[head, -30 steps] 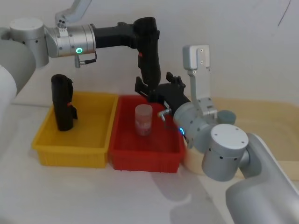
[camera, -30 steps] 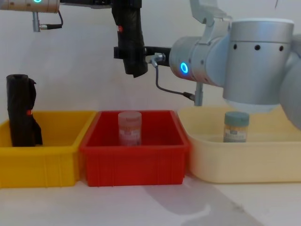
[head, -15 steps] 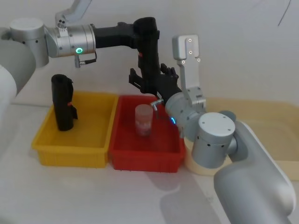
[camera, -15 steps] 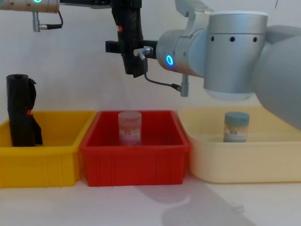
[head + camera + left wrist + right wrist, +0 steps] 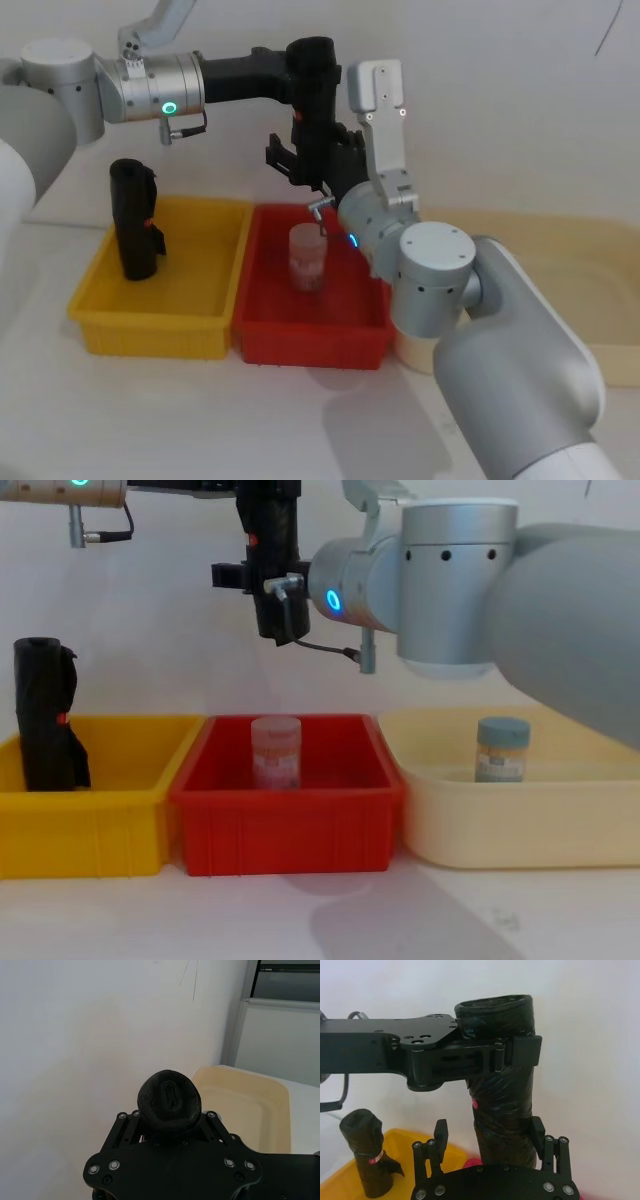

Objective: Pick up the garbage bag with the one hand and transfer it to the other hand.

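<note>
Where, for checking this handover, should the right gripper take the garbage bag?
Lower half of the garbage bag, below the left gripper clamped near its top, from the robot's right: the roll hangs upright, and the open right gripper straddles that bare stretch.

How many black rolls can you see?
2. The garbage bag hangs above the red bin, held by the left gripper; the other, lumpier roll stands in the yellow bin. None seems hidden.
</note>
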Robot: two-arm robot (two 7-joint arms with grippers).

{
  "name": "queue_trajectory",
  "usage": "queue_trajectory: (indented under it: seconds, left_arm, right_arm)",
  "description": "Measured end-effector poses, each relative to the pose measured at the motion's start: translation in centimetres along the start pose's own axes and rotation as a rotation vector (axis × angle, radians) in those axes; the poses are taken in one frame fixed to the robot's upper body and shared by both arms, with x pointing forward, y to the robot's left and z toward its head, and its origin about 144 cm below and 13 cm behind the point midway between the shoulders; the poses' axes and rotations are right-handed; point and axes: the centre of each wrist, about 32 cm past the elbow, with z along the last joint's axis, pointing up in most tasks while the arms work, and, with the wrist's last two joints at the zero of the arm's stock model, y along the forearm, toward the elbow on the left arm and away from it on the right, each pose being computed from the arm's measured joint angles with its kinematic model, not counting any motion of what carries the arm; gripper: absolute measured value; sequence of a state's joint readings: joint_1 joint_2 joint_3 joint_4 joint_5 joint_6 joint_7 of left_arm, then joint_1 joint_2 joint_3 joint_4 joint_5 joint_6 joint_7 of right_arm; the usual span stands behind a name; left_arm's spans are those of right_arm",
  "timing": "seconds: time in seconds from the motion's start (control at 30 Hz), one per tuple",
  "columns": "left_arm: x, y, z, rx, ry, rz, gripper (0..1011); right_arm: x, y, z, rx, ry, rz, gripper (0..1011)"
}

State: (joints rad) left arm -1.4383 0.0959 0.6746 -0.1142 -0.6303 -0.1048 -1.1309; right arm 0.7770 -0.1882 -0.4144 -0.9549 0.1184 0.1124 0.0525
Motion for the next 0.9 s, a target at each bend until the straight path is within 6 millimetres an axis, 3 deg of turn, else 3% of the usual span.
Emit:
queue_trajectory:
  seconds: [0.9]
  left_arm:
    - [0.0,0.0,0.0,0.0,0.0,0.0,359]
  right_arm:
    - [-0.3,3.7,0.1,-0.009,-0.013,-0.073,1000]
